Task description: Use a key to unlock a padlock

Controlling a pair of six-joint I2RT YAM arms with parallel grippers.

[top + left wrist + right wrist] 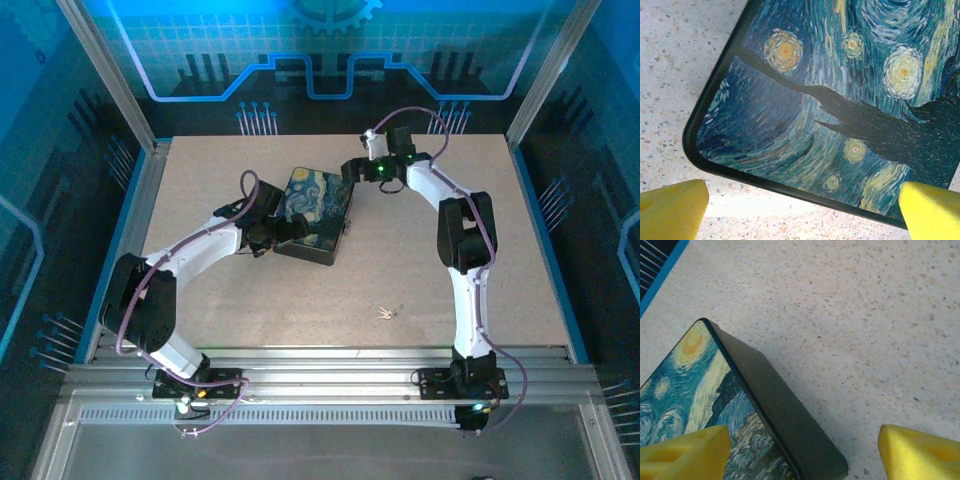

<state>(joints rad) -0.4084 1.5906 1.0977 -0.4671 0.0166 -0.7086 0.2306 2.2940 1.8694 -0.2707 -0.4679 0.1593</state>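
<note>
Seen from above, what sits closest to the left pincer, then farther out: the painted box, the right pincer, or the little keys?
1. The painted box, right at the left pincer, mid-table.
2. The right pincer, at the box's far right corner.
3. The keys, nearer the arms' bases.

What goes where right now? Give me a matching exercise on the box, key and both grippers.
Things:
1. box
2. key
3. left gripper
4. right gripper

Places and states:
a. lying alone on the table, near side, apart from both grippers
b. open, at the box's far right corner
c. open, at the box's near left corner
d. mid-table, between the two grippers

Pairs: 1-d, 2-a, 3-c, 4-b
</note>
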